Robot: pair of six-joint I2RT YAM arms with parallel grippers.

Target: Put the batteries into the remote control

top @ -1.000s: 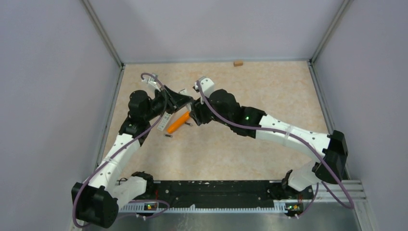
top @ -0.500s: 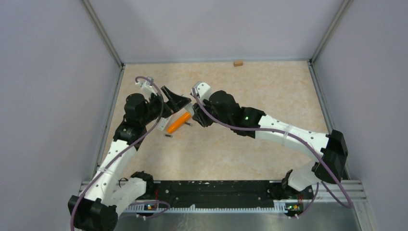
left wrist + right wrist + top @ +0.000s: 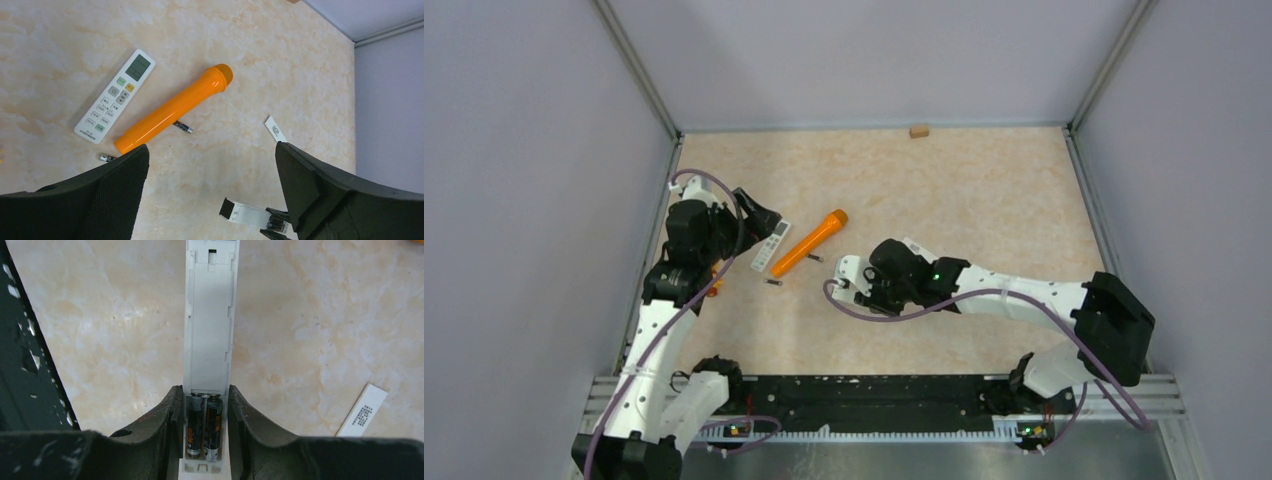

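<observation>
My right gripper (image 3: 205, 390) is shut on the sides of a white remote control (image 3: 209, 340). The remote lies back up with its bay uncovered. Two batteries (image 3: 205, 425) sit side by side in the bay, between my fingers. From above, that gripper (image 3: 860, 281) hovers mid-table. My left gripper (image 3: 211, 150) is open with nothing in it, at the left (image 3: 760, 214). Two loose batteries (image 3: 183, 127) (image 3: 106, 158) lie on the table by an orange torch (image 3: 172, 109).
A second white remote (image 3: 115, 95) lies button side up, left of the torch. A thin white cover strip (image 3: 362, 412) lies flat on the table. A small wooden block (image 3: 918, 130) sits at the back wall. Grey walls enclose the table.
My left gripper opened wide and drew back to the left. My right gripper closed on the remote and carried it toward the near side, uncovering the torch.
</observation>
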